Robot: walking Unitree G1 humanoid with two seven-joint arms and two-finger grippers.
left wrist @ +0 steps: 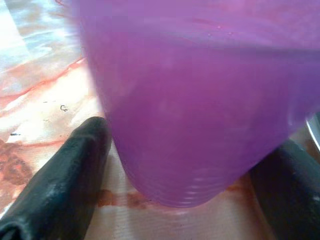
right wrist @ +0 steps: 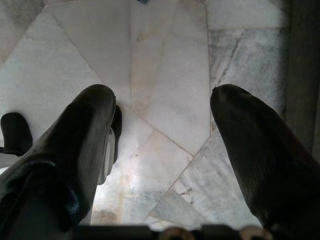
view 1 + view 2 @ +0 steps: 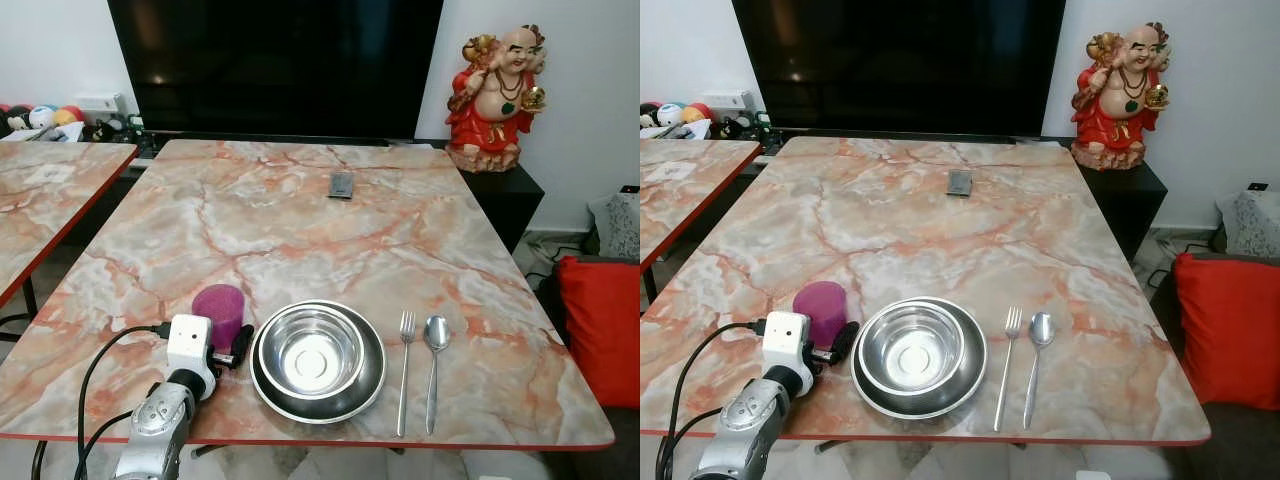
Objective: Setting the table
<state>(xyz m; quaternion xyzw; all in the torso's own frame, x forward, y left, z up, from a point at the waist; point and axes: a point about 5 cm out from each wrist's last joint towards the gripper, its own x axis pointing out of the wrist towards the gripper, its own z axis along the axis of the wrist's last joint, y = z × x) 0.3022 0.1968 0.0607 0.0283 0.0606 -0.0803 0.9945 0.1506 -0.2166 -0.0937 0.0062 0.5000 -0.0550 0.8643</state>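
Observation:
A purple cup (image 3: 219,312) stands on the marble table (image 3: 300,220) near its front edge, just left of two nested steel bowls (image 3: 317,358). My left gripper (image 3: 222,350) reaches in from the front, its black fingers (image 1: 65,175) pressed to either side of the cup (image 1: 195,110), shut on it. A fork (image 3: 404,368) and a spoon (image 3: 434,366) lie side by side to the right of the bowls. My right gripper (image 2: 162,145) hangs open over the tiled floor with nothing between its fingers.
A small dark remote-like object (image 3: 341,184) lies at the far middle of the table. Beyond it are a large black TV (image 3: 275,60) and a red statue (image 3: 497,95) on a low cabinet. A second marble table (image 3: 50,190) stands left, a red cushion (image 3: 604,325) right.

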